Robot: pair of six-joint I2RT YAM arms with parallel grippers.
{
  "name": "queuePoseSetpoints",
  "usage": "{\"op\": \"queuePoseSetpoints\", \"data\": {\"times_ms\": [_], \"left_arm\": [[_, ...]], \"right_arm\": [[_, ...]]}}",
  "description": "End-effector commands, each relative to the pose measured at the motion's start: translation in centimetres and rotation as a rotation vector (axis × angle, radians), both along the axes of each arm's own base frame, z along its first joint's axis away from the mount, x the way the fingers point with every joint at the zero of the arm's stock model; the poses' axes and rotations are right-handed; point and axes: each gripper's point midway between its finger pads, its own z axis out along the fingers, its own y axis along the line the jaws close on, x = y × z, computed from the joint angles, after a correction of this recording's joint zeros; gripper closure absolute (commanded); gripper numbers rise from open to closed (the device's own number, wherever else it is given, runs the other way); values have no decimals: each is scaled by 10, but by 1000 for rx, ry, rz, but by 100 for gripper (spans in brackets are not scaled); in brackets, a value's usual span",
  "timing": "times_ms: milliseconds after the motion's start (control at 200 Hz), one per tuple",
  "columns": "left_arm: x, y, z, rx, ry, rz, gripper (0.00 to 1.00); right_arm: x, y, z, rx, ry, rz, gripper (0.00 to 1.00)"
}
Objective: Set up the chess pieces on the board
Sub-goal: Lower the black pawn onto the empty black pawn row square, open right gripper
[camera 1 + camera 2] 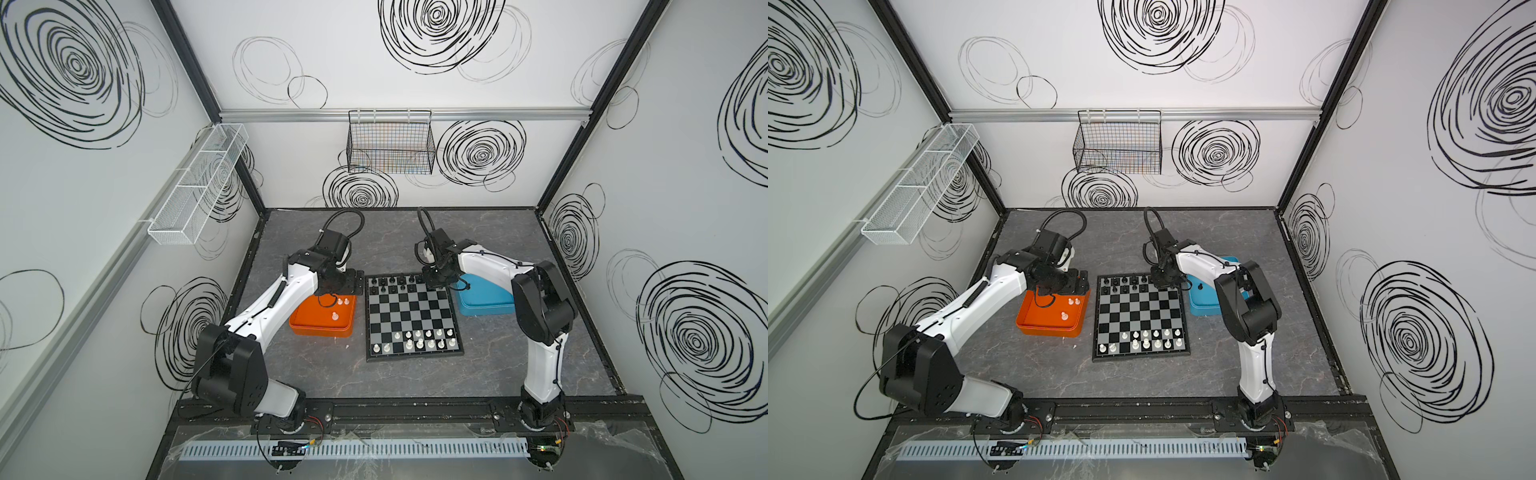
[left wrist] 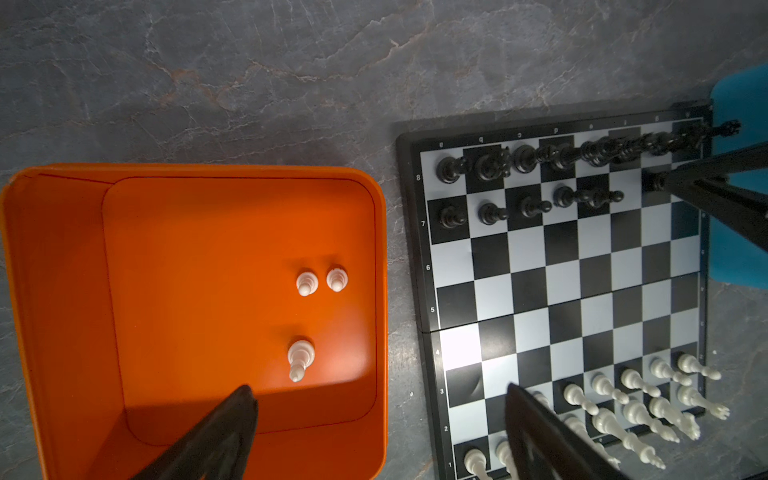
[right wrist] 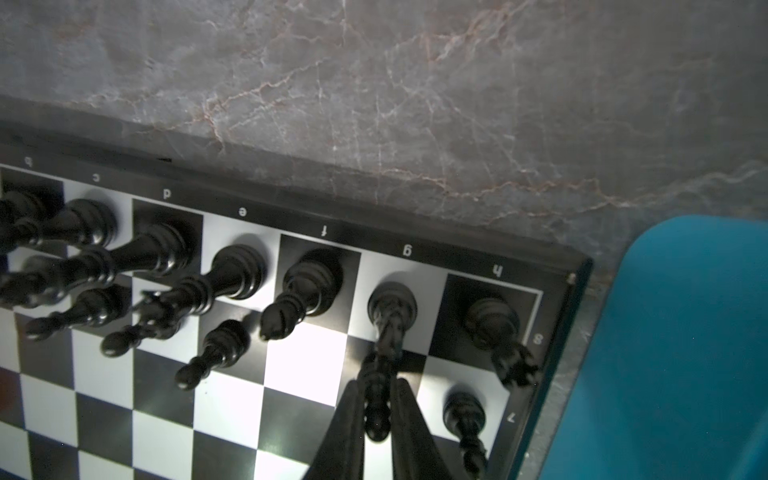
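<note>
The board (image 1: 409, 309) lies mid-table between two trays. Black chess pieces (image 1: 392, 282) fill its far rows, and white ones (image 1: 419, 338) stand in its near rows. My right gripper (image 3: 378, 415) is at the board's far right corner, shut on a black pawn (image 3: 376, 428) that stands upright on a square in front of the back row. In both top views it (image 1: 432, 286) (image 1: 1160, 284) hides that corner. My left gripper (image 2: 378, 399) hangs open over the orange tray's (image 2: 62, 291) edge nearest the board, holding nothing. Three white pieces (image 2: 306, 283) (image 2: 337, 279) (image 2: 300, 357) stand in that tray.
A blue tray (image 1: 1204, 305) sits right of the board under the right arm, with a small black piece (image 1: 1200, 286) showing in it. A black wire basket (image 1: 390, 141) hangs on the back wall. A white mesh basket (image 1: 199, 183) hangs on the left wall.
</note>
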Motion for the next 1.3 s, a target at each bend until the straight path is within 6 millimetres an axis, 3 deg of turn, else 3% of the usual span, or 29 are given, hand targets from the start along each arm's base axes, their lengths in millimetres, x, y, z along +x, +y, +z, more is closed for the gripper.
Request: {"op": "queuePoseSetpoints", "data": {"times_ms": [0, 1296], "left_arm": [[3, 2, -1, -11, -9, 10, 4], [3, 0, 0, -25, -11, 8, 4]], "right_arm": [[-1, -1, -2, -22, 8, -9, 83], [-6, -6, -3, -69, 3, -17, 82]]}}
